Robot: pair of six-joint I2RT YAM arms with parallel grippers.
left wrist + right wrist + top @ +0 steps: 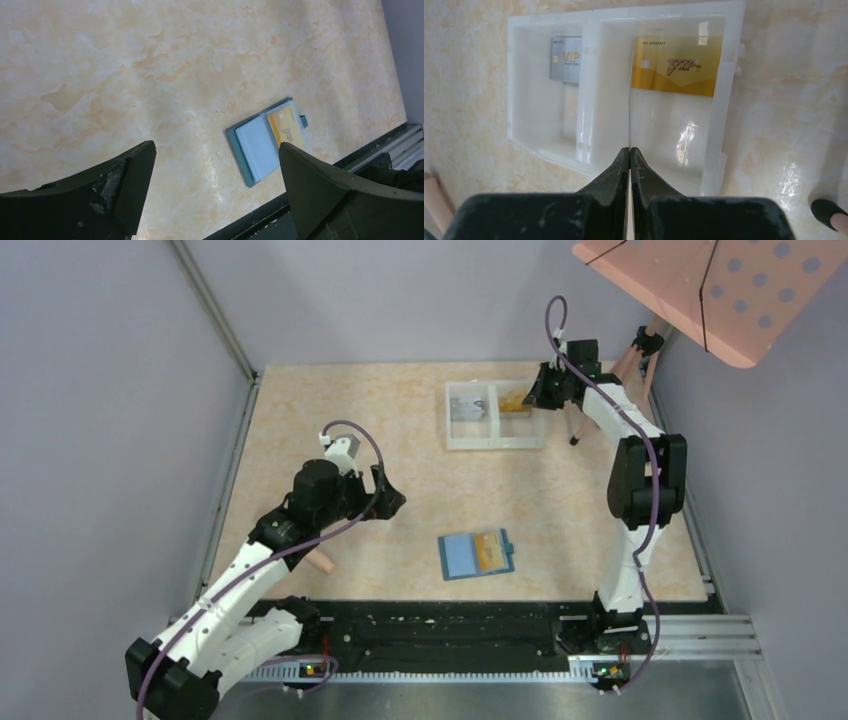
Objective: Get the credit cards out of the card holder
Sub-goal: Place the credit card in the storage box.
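The teal card holder (476, 554) lies open on the table near the front, and it also shows in the left wrist view (260, 150). A gold credit card (491, 552) (286, 129) sits in its right half. My left gripper (390, 496) (216, 150) hovers open to the left of it, holding nothing. My right gripper (540, 390) (629, 150) is over the white tray (588, 75), shut on a thin card seen edge-on (629, 100). In the tray a grey card (565, 66) lies in the left compartment and a gold card (676, 71) in the right.
A wooden peg (322, 562) lies by the left arm. A pink perforated board (700, 285) on a stand hangs at the back right, with one leg (573, 425) planted beside the tray. Grey walls enclose the table, and a black rail (450, 625) runs along the front.
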